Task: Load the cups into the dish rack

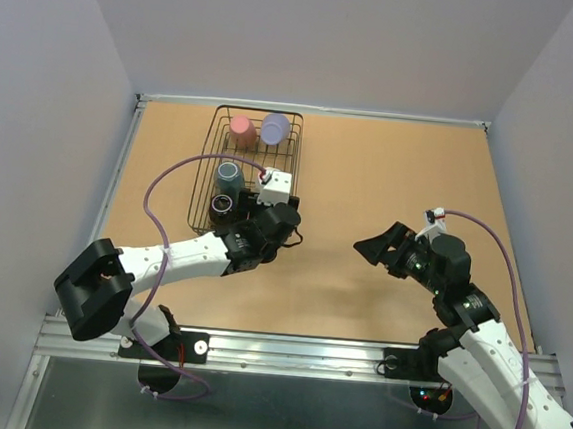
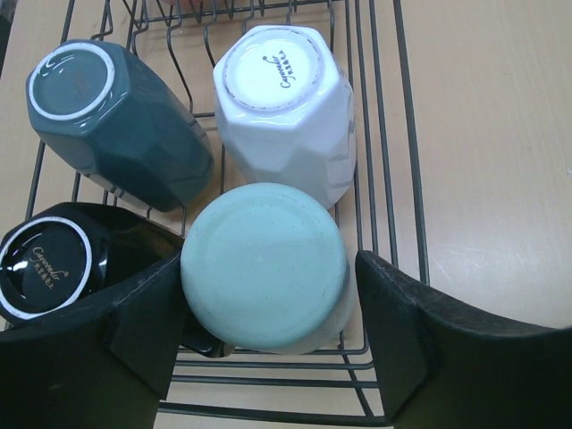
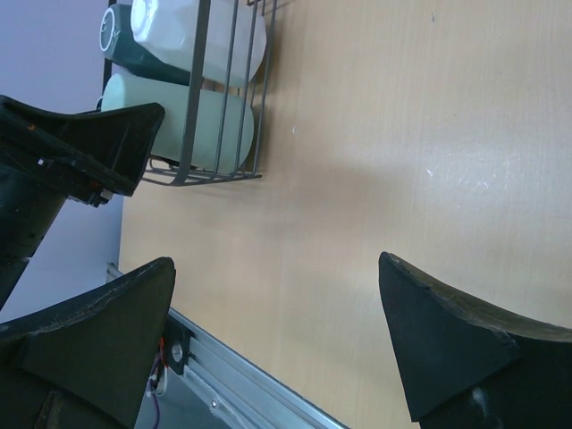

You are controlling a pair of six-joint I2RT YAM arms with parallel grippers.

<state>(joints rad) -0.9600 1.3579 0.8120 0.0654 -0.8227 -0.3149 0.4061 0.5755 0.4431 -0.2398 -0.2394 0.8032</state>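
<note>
Release of the last cup seems in hand: left gripper (image 2: 268, 264), jaws apart, straddles mint cup (image 2: 259, 290) in rack (image 1: 300, 140); right gripper (image 3: 277, 261) gapes right of rack. Next, lift straight up.

Mint cup (image 2: 264, 268): matt, faintly speckled glaze; white cup (image 2: 286, 107), grey-blue cup (image 2: 116, 125), black cup (image 2: 54, 259): glossy ceramic. Dish rack (image 2: 393, 179): thin dark metal wire; table (image 2: 492, 134): smooth matt wood-grain; left gripper (image 2: 268, 277): matt black plastic.
</note>
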